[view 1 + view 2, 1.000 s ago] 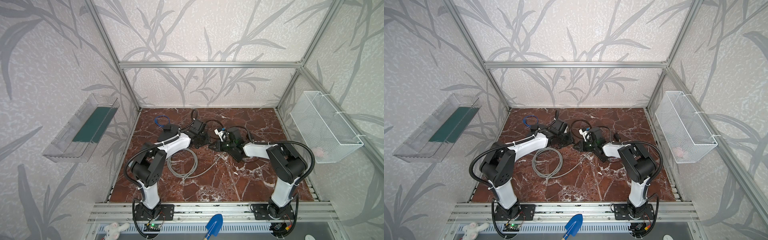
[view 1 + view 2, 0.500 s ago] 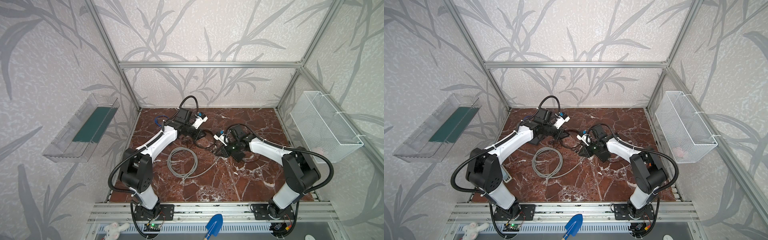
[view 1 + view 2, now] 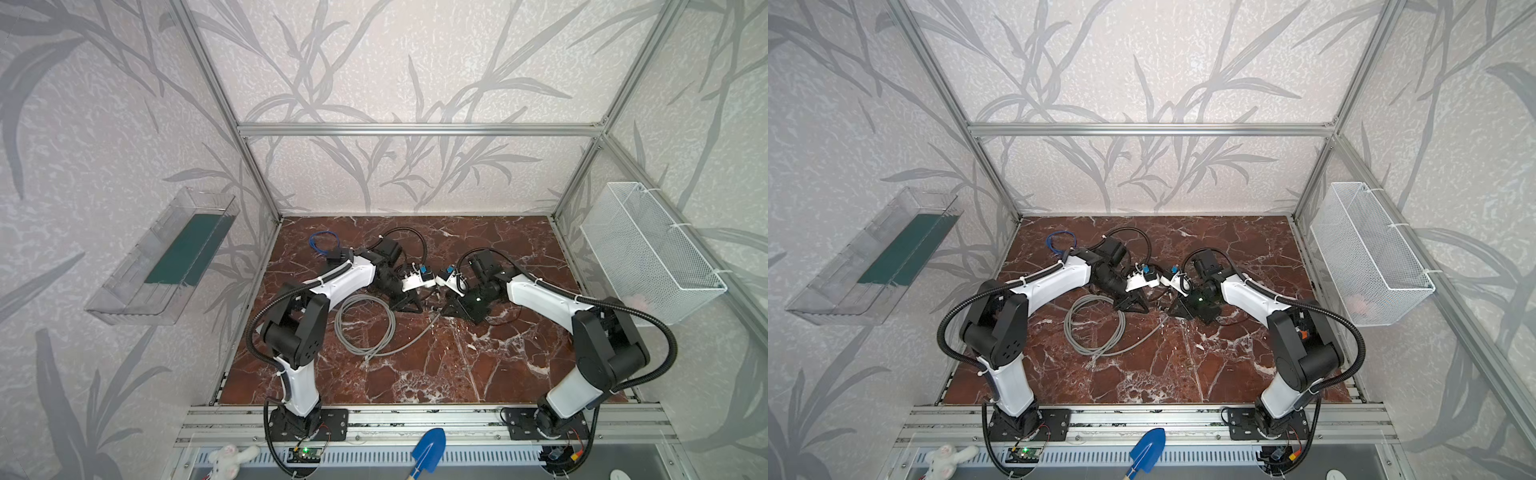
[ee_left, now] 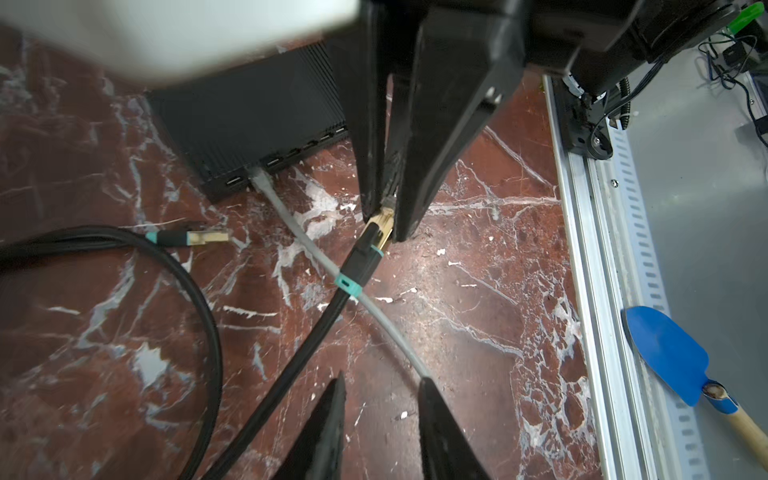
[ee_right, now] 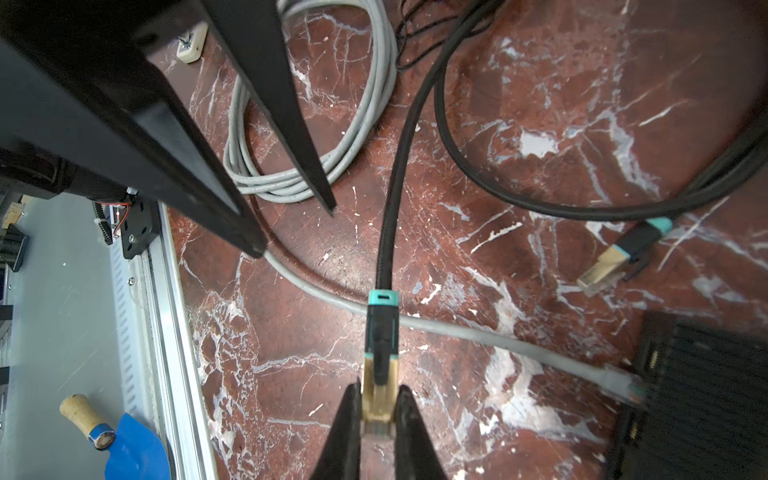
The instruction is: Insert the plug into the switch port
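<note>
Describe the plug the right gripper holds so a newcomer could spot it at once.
On the red marble floor, near the black switch, find the right gripper. It pinches a gold plug on a black cable with teal bands. A twin plug lies loose; the grey cable runs to the switch.

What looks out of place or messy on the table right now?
The black cable, held by its gold plug in the right gripper, lies across the grey cable already plugged into the switch; it could snag. A blue shovel lies oddly on the front rail.
</note>
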You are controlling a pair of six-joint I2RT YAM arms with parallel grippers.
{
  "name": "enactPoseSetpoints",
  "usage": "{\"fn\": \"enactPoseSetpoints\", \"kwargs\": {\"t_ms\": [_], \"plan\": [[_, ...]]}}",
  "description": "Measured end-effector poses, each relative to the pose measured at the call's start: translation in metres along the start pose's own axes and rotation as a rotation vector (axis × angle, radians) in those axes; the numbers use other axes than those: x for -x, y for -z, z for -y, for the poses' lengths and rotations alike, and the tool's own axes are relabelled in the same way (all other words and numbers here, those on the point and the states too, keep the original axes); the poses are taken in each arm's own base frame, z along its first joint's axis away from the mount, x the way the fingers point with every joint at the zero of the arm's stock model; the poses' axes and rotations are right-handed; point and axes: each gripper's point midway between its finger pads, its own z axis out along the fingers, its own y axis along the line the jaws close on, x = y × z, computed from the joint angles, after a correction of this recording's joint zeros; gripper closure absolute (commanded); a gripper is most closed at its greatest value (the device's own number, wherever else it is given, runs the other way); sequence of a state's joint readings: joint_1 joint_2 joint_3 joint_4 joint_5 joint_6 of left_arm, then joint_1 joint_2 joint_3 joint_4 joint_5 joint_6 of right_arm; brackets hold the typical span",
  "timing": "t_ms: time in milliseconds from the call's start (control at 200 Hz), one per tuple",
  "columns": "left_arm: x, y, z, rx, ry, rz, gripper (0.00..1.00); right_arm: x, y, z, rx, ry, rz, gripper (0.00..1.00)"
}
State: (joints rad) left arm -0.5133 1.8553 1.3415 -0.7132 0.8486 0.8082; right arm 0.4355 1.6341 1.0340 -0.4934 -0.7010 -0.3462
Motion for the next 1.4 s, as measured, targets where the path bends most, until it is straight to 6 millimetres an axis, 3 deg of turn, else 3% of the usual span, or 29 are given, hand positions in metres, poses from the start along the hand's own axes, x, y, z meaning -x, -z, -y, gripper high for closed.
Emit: {"fn": "enactPoseSetpoints", "kwargs": {"t_ms": [295,580,1020,1405], "plan": [[0.008,-0.025,0.0,-0.064,-0.041,0.031,0.69,-0.007,0.005,0.006,-0.002,-0.007,0.003,0.87],[0.015,-0.031,-0.007,-0.048,-0.061,0.08,0.69,-0.007,0.007,0.01,-0.007,-0.025,0.013,0.87],[0.02,0.004,-0.028,0.049,-0.045,0.151,0.65,-0.004,0.004,-0.002,0.049,0.013,0.027,0.88],[0.001,-0.029,-0.024,-0.028,-0.009,0.1,0.63,-0.004,0.005,-0.003,0.057,0.013,0.033,0.88]]}}
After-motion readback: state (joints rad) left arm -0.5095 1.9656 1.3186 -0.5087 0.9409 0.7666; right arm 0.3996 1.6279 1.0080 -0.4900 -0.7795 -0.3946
